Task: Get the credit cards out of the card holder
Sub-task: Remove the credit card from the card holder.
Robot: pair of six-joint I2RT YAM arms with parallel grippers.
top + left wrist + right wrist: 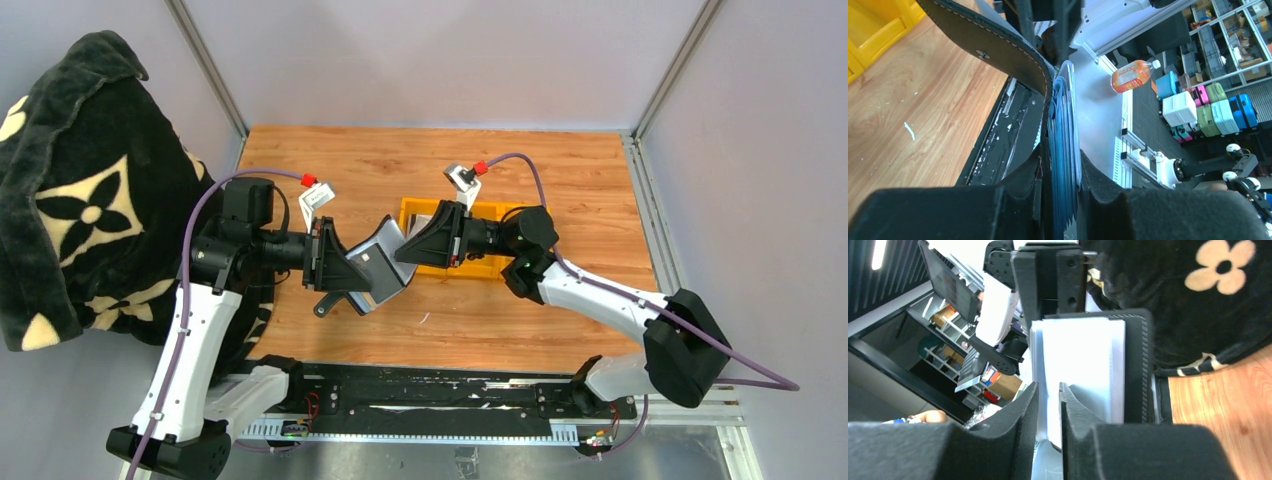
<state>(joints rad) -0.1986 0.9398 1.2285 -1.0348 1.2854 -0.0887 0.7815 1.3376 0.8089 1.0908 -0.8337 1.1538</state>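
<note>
Card holder (1139, 365), aloft toward 8 o'clock of the surface's (500, 310) centre, sits clamped in the left pincer (1063, 170) while the right pincer (1049, 395), nearly closed, may or may not have nipped the credit cards (1083, 365) yet; a skewed pull could spill the stack.

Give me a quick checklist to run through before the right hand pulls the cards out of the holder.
1. Left hand clamped on the card holder: ok.
2. Right hand closed on the edge of the credit cards: cannot tell.
3. How many cards the right hand has pinched: cannot tell.
4. Holder flap open and off the cards: ok, it curls away in the left wrist view.
5. Holder held up off the table, between the two hands: ok.
</note>
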